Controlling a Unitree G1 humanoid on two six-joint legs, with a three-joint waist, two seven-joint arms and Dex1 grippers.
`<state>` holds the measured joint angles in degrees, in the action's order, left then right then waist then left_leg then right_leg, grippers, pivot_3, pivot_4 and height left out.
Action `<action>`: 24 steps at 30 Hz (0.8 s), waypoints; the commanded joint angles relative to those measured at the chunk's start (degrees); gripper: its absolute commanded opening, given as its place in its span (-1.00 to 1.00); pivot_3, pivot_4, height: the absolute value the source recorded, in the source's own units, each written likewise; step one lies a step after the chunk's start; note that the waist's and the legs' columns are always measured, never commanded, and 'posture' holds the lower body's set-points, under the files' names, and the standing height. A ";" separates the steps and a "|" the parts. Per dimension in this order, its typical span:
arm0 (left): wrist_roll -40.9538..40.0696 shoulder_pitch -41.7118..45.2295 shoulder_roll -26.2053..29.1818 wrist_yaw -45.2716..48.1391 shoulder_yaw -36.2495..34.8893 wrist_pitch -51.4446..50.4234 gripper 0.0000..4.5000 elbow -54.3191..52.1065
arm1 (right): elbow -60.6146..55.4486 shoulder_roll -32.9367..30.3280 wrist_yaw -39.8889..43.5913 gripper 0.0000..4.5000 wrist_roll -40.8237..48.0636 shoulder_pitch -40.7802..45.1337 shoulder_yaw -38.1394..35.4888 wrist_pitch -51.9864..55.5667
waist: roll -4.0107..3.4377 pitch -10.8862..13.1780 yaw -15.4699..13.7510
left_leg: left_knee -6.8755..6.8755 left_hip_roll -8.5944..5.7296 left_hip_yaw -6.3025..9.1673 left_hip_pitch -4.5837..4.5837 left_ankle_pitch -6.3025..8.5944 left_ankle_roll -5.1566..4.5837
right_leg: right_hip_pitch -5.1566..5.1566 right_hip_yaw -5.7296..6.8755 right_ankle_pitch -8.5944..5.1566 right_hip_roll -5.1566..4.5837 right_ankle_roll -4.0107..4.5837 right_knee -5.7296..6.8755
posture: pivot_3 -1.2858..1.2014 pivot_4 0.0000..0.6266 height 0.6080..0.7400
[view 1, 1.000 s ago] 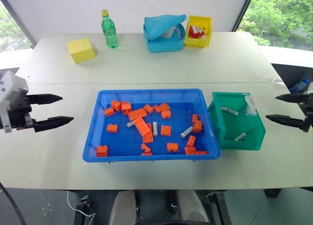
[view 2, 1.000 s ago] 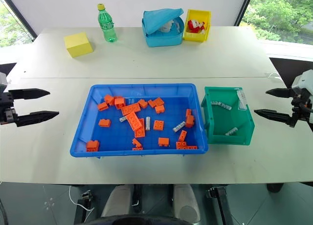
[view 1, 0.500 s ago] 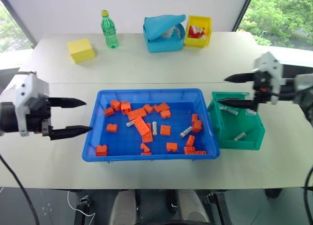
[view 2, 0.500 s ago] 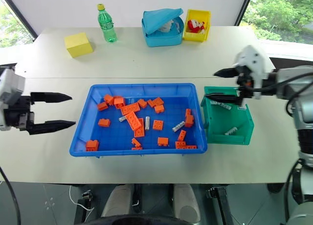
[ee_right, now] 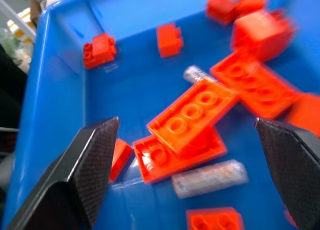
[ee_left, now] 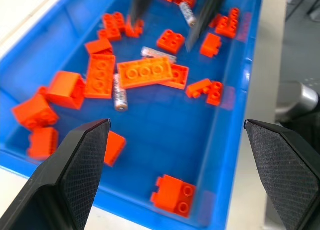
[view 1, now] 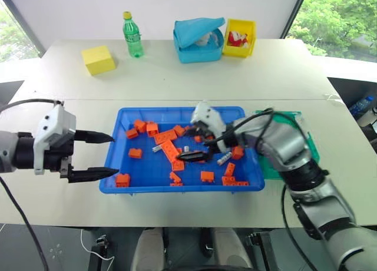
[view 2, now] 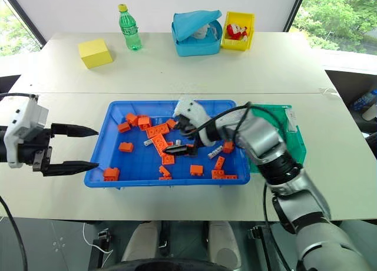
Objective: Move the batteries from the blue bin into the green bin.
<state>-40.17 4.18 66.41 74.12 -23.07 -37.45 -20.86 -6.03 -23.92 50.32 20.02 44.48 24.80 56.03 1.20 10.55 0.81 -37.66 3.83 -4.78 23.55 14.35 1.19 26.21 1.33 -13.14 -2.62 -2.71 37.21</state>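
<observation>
The right gripper (view 2: 179, 138), fingers apart, hangs inside the large shallow blue plastic bin (view 2: 100, 142), above a small silvery cylindrical battery (ee_right: 210, 178) beside flat orange toy bricks (ee_right: 192, 113). It should straddle only the battery before closing. The left gripper (view 1: 97, 155), also apart, waits at nine o'clock of the bin

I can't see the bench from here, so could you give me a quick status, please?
Right gripper open, empty, over blue bin. Left gripper open at its rim. Batteries among orange bricks.

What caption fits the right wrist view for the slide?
Open right end effector over the blue bin, a battery lying between its fingers beside orange bricks.
</observation>
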 commanded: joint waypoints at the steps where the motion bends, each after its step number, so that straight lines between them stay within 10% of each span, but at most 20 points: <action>1: -1.12 0.54 -0.54 -1.52 -0.40 -0.88 1.00 -1.47 | 1.97 2.95 -5.44 0.99 -4.89 2.71 2.83 0.22 | 0.00 0.00 0.05 | -0.03 0.00 0.00 0.02 0.00 0.00 | 0.02 0.00 0.00 0.00 0.00 0.01 | 0.03 -0.52 0.93; 24: 0.18 1.34 -0.76 -2.69 0.12 -0.16 1.00 0.34 | -3.19 8.53 -16.38 0.88 -10.10 1.17 3.63 4.75 | 0.06 -0.03 0.26 | -0.07 0.02 0.06 0.03 0.00 0.00 | 0.01 0.03 0.00 0.02 0.00 0.05 | 0.03 -0.52 0.93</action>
<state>-40.21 4.67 64.99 71.16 -22.91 -38.56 -20.51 -7.14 -15.84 33.86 10.18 45.51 28.26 61.97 1.26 10.52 1.07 -37.73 3.84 -4.73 23.58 14.35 1.19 26.21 1.36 -13.14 -2.62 -2.70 37.25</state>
